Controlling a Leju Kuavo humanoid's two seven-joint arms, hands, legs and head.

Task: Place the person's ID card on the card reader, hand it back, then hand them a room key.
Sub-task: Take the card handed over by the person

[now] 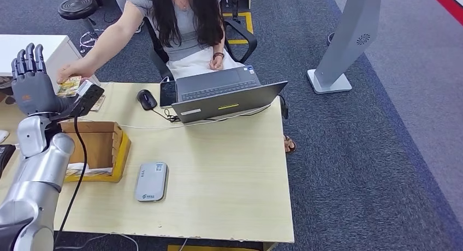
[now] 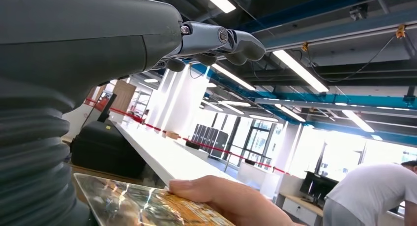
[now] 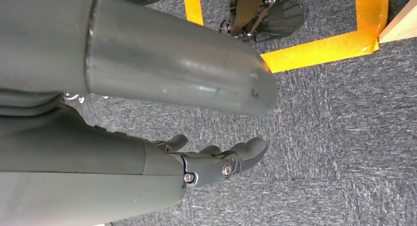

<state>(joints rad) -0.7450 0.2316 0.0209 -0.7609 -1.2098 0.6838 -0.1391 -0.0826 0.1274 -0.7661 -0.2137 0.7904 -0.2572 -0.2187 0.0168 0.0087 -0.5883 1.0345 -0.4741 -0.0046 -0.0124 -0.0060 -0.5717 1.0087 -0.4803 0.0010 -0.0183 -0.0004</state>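
Worktop (image 1: 229, 169): pale wood over grey carpet.
Left hand (image 1: 31, 79): upper left, raised, fingers spread, holding nothing.
ID card (image 1: 70, 86): beside it, in person's hand (image 1: 68, 72).
Card reader (image 1: 151, 181): lower centre.
Advice: close gently on card's free edge.
Right hand (image 3: 216, 159): hung empty, fingers loosely extended.

Bare tabletop (image 1: 218, 163) between card reader (image 1: 151, 181) and laptop (image 1: 226, 98) (cable, mouse (image 1: 146, 99) by laptop's left)

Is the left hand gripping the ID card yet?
No. In the head view the left hand is raised with fingers apart, while the person's hand holds the card.
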